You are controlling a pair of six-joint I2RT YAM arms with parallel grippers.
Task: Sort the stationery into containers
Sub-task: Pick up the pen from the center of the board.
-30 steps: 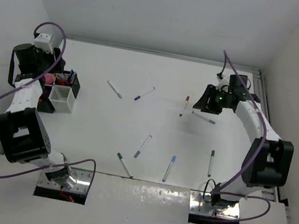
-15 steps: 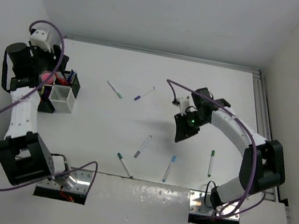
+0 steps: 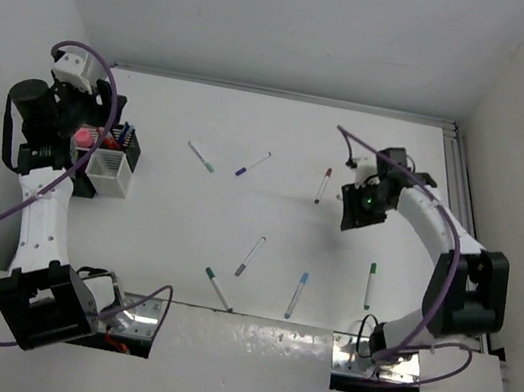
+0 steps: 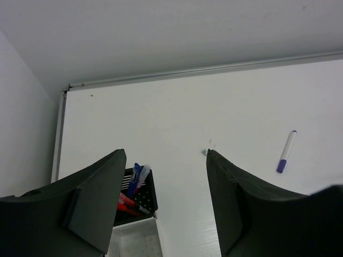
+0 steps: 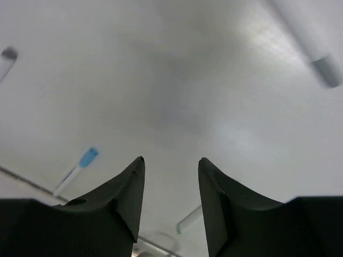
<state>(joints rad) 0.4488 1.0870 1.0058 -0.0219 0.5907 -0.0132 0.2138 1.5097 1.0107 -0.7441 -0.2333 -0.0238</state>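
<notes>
Stationery is lying scattered over the white table point(image 3: 176, 110), while some of it is standing in containers at the far left. There the left gripper point(image 4: 166, 155) is hovering over the holders with its 2 dark fingers spread wide and nothing between them. Just below it, a black square mesh holder point(image 3: 126, 147) is holding blue and red pens, and a white square mesh holder point(image 3: 109, 172) is sitting right in front of it, touching or nearly so. Moving right, 7 thin white pens are resting loose and well apart: a teal-capped pen point(image 3: 202, 156), a purple-capped pen point(image 3: 254, 163), a second teal-capped pen point(image 3: 217, 288) near the front edge, a violet-tipped pen point(image 3: 251, 255), a blue-capped pen point(image 3: 296, 295), a dark red pen point(image 3: 324, 185) and a green-capped pen point(image 3: 370, 285). The right gripper point(image 5: 171, 160) is hanging low over the table just right of the red pen, its fingers parted and pinching nothing; a blurred grey-capped pen point(image 5: 321, 59) is lying close by.
</notes>
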